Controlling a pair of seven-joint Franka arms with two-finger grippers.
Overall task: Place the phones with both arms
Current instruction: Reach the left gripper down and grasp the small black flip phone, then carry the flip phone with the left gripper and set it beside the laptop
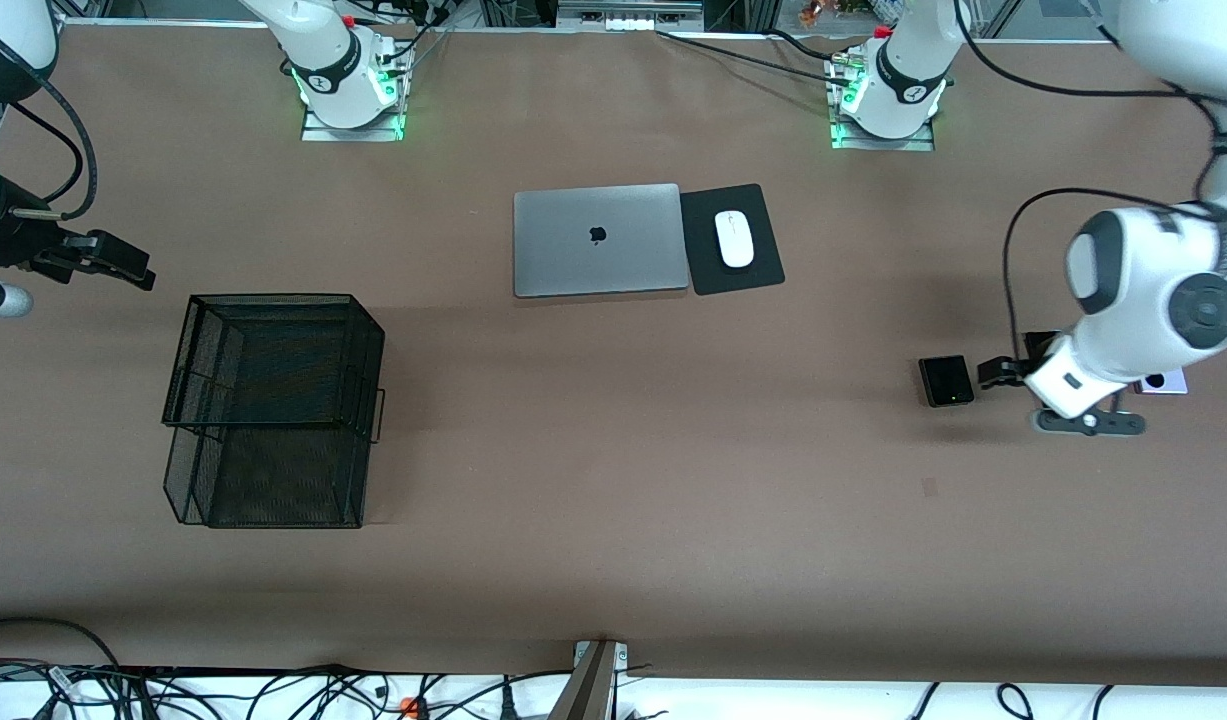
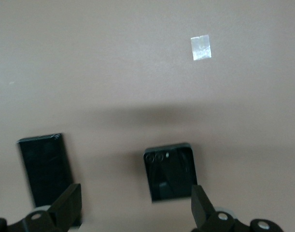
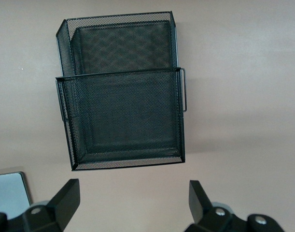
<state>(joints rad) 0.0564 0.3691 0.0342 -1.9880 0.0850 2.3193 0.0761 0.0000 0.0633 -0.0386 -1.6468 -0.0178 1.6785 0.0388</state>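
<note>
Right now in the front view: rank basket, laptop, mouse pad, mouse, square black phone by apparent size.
1. Black wire-mesh basket
2. Grey closed laptop
3. Black rectangular mouse pad
4. Small squarish black phone and white oval mouse: too alike to rank.

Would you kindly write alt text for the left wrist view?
The open left gripper hangs above the brown table, with a small squarish black phone between its fingers and a long slim black phone beside it. A small pale tape square lies apart.
</note>
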